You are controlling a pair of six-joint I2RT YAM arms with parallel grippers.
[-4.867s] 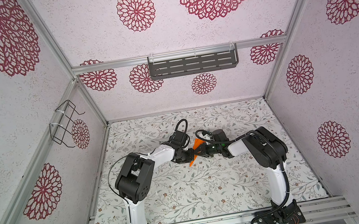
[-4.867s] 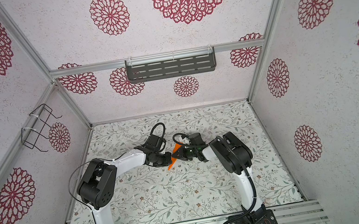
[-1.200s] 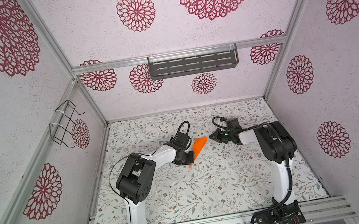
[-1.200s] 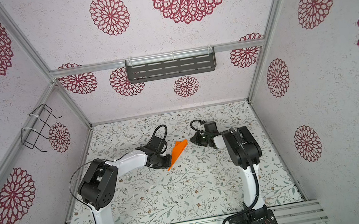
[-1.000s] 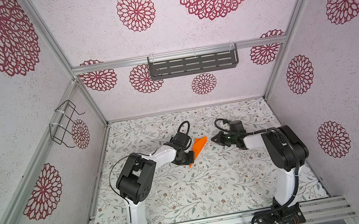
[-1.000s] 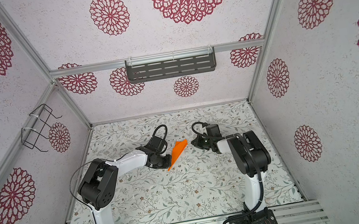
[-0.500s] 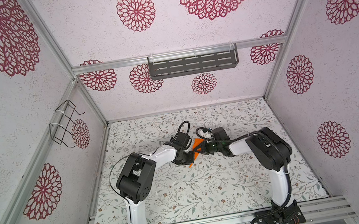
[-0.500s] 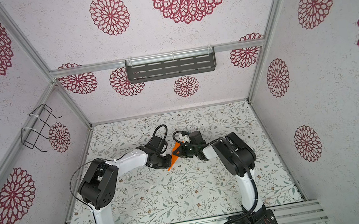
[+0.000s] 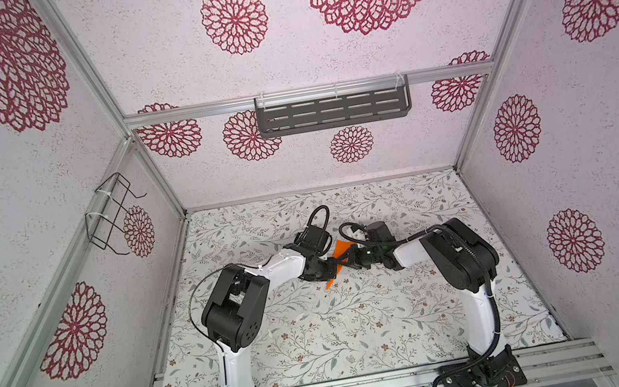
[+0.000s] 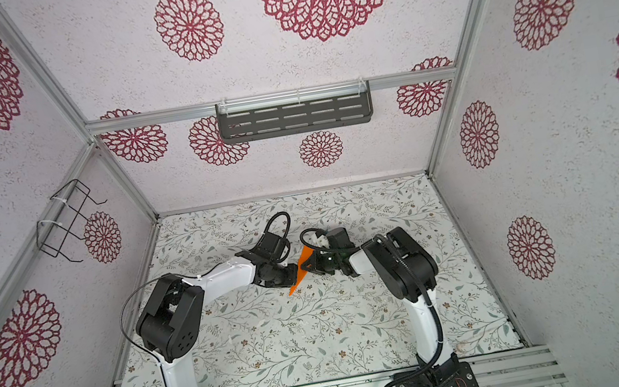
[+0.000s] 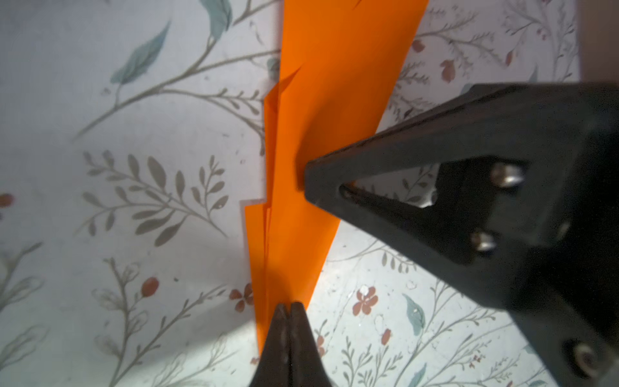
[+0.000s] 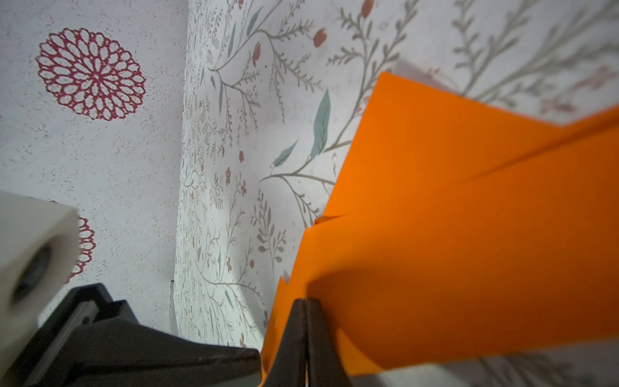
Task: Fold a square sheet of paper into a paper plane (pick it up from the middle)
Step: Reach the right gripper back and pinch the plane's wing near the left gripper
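Pressing on the paper plane (image 10: 301, 270) from nine o'clock, left gripper (image 11: 288, 306) is shut; right gripper (image 12: 305, 301), jaws closed, touches its wing from three o'clock. Light, flimsy: grip layered keel.

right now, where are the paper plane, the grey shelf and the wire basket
paper plane (image 10: 300, 274), in a top view, middle of the folded orange body
grey shelf (image 9: 332, 111), in a top view, centre of its slotted front
wire basket (image 9: 102, 191), in a top view, upper wire by the tie
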